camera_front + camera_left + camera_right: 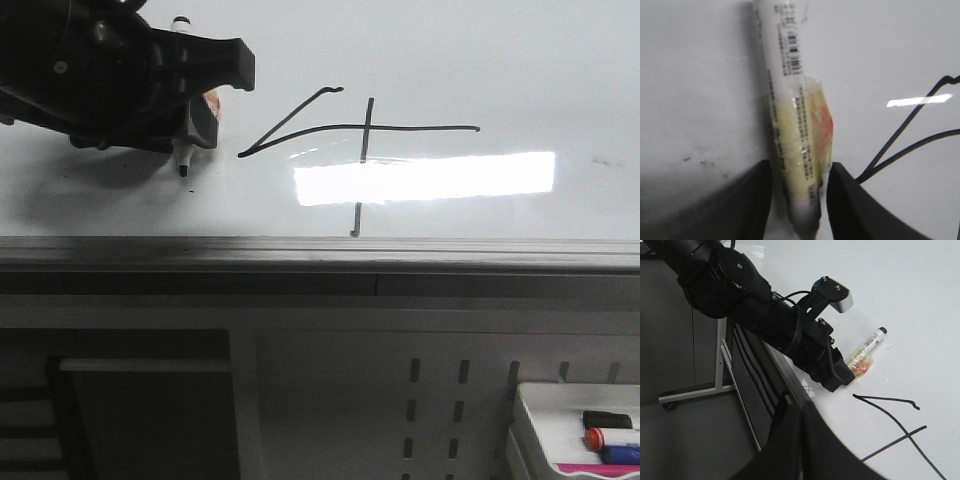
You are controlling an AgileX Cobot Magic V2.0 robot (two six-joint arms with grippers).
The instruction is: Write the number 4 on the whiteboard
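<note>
The number 4 is drawn in thin black lines on the whiteboard. My left gripper hovers just left of the 4's slanted stroke. It is open around a white marker wrapped in yellowish tape, dark tip toward the board's near edge. In the left wrist view the marker sits between the gripper's dark fingers, with the strokes beside them on the board. The right wrist view shows the left gripper, marker and strokes. My right gripper is shut and empty, over the board's edge.
The board's grey metal edge runs across the front. A bright light reflection lies under the 4's bar. A small white tray with several markers sits at the lower right. A metal stand with a caster is beside the board.
</note>
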